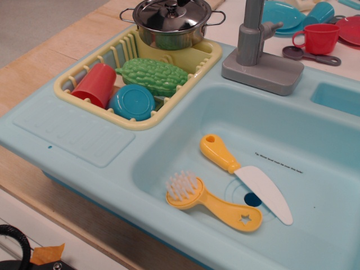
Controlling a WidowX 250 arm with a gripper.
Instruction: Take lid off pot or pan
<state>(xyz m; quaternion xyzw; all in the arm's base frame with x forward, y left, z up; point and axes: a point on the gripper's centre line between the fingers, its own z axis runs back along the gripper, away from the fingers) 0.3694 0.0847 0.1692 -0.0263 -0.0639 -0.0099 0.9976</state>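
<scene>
The shiny steel pot [169, 37] with two thin loop handles stands at the far end of the yellow dish rack [140, 125], at the top of the view. The round steel lid [154, 14] sits shut on it, with its small knob [171, 7] in the centre. The dark tips of the gripper show at the top edge, over the knob.
In the rack lie a red cup [95, 84], a round blue dish [132, 102] and a green bumpy vegetable [152, 76]. A grey faucet [253, 45] stands right of the pot. The light blue sink [315, 140] holds a yellow-handled knife [242, 174] and a yellow brush [208, 199]. Cups and plates stand at the back right [318, 38].
</scene>
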